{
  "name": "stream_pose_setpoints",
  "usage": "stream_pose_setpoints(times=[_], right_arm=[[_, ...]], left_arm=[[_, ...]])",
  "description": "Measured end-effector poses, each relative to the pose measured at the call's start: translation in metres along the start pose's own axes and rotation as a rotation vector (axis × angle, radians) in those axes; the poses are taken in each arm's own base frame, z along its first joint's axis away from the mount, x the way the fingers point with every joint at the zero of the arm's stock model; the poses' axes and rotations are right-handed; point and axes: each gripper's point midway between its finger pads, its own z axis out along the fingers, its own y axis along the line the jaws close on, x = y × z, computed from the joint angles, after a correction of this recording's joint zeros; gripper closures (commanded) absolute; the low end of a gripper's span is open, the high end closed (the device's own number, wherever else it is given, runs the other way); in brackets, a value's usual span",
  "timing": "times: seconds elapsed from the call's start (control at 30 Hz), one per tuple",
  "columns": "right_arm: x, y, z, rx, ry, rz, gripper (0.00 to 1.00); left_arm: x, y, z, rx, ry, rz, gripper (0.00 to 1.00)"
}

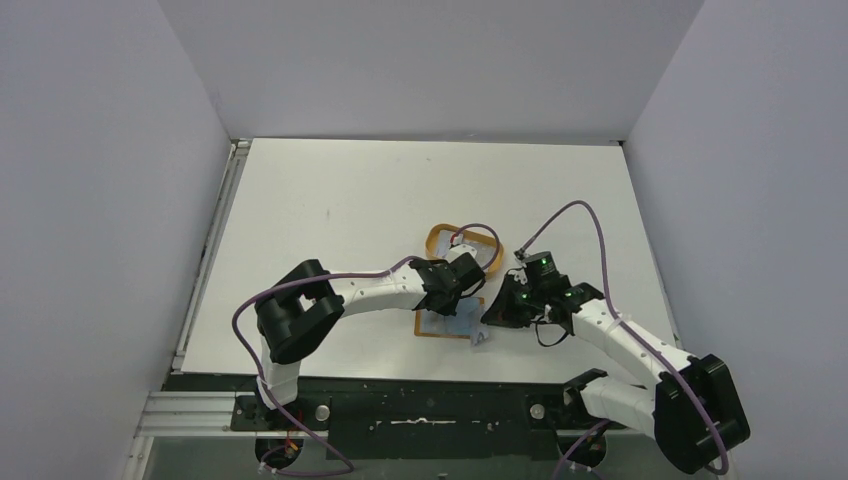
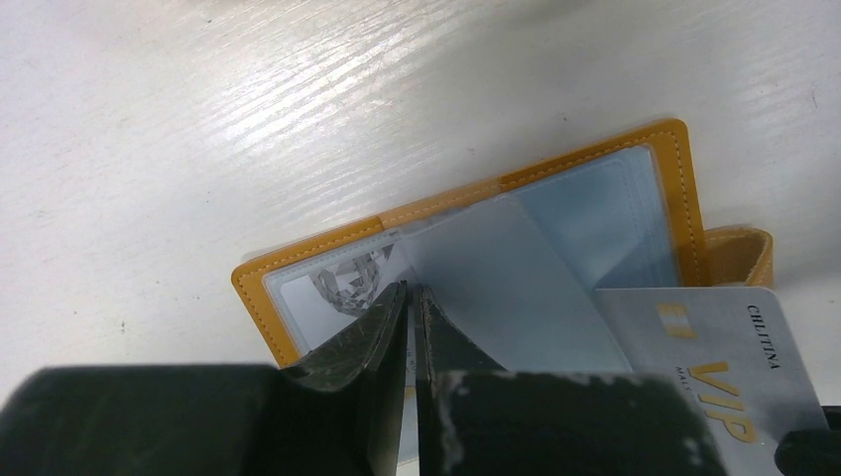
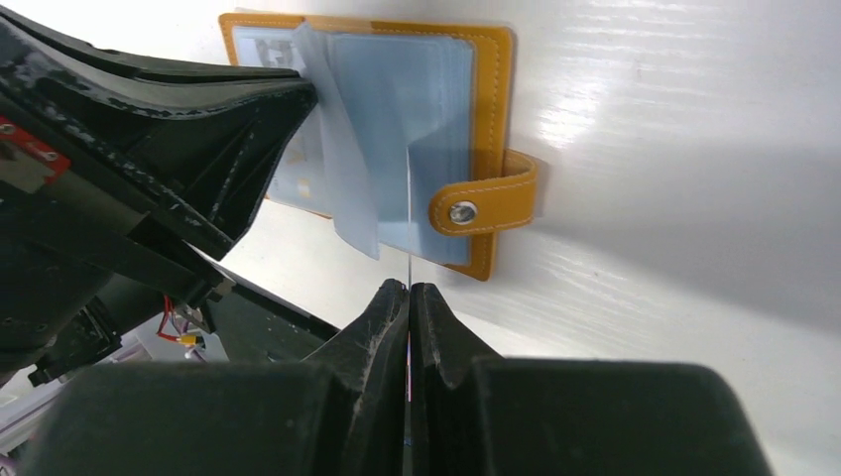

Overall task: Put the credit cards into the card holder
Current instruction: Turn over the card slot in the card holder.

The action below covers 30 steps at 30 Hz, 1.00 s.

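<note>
Two-armed insertion step, open tan-orange leather card holder [image 2: 687, 198].
Left pincer [image 2: 412, 297] clenches clear sleeve [image 2: 496, 288]; right pincer [image 3: 409, 293] grips silvery plastic credit card [image 2: 714, 377]; next likely: align edge with pocket.

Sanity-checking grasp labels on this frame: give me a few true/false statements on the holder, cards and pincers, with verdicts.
1. The card holder lies open. True.
2. The left pincer pinches a clear sleeve of the holder. True.
3. The right pincer is open and empty. False: it is shut on a silvery VIP card, edge-on in its own view.
4. The holder sits inside the oval tray. False: it lies on the table, nearer the arm bases than the tray.
</note>
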Motion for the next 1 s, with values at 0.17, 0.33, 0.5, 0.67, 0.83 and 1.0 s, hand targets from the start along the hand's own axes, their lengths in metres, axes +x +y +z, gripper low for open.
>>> stream_pose_setpoints(times=[0.17,0.33,0.5,0.67,0.83,1.0], right_arm=[[-0.001,0.009,0.004,-0.038,0.002,-0.018,1.0],[0.001,0.012,0.013,-0.05,0.033,-0.024,1.0],[0.004,0.018,0.018,-0.073,0.048,-0.045,1.0],[0.005,0.028,0.021,-0.093,0.054,-0.072,1.0],[0.008,0.039,0.024,-0.108,0.067,-0.102,1.0],[0.007,0.051,0.03,-0.113,0.078,-0.128,1.0]], left_arm=[[0.0,0.0,-0.001,0.0,0.001,0.0,0.83],[0.002,0.002,-0.003,-0.003,0.012,0.002,0.62],[0.006,0.011,-0.015,-0.02,0.035,0.009,0.53],[-0.002,0.017,-0.033,-0.01,0.016,-0.005,0.48],[-0.013,0.021,-0.056,0.016,-0.027,-0.038,0.42],[-0.007,0.034,-0.074,0.026,-0.048,-0.09,0.4]])
